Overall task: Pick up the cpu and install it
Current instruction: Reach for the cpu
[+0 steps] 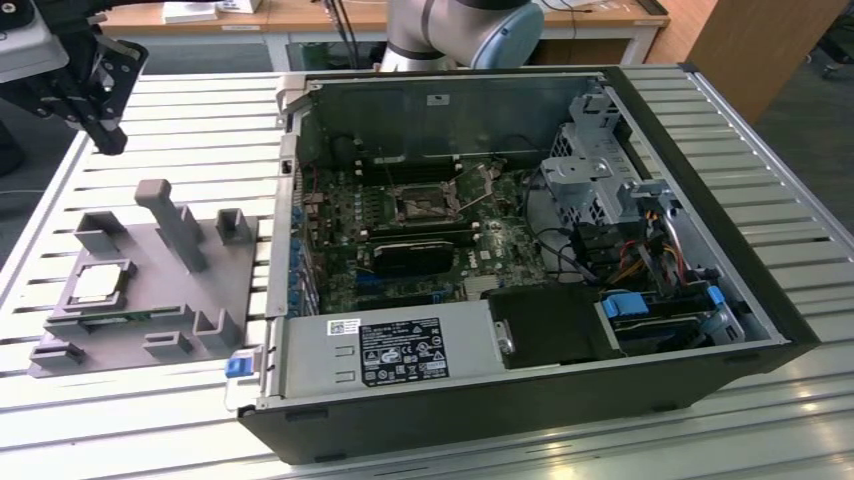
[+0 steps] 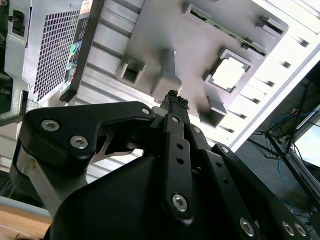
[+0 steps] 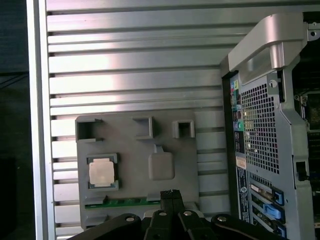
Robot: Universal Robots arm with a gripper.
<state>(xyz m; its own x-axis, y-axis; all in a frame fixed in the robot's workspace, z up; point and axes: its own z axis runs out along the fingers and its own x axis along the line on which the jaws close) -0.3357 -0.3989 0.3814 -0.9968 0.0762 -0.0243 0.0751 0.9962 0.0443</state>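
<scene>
A black metal pincer (image 1: 110, 140) is hanging over a slatted aluminium desk (image 1: 187, 120) at the exterior view's left. It is clenched on nothing: in both wrist views its two ridged fingertips (image 2: 175, 101) are pressing flat against each other.

The cpu (image 1: 100, 283), a small flat square with a silvery top and a thin pale rim, is lying in a square recess of a matte grey plastic tray (image 1: 160, 295), near the edge of the tray towards the exterior view's left. The pincer is apart from it, not touching tray or chip. Blocky upright posts (image 1: 167, 215) are rising from the tray.

The exterior view is also taking in the open inside of a black computer case (image 1: 534, 400) lying on its side just beside the tray: a green motherboard (image 1: 454, 250), a black square socket (image 1: 420, 205) with a metal frame, bundled coloured wires, and a metal power supply (image 1: 387, 350) bearing a white label whose print cannot be made out.

The first wrist view is looking down over the pincer (image 3: 171, 195) at the cpu (image 3: 101, 172), with a thin green circuit strip (image 3: 125, 202) lying in a slot along the tray's (image 3: 130, 165) edge, and at the case's perforated rear panel (image 3: 257, 125) with coloured ports.

The second wrist view is showing the cpu (image 2: 229, 75) glaring bright white beyond the pincer (image 2: 175, 100).
</scene>
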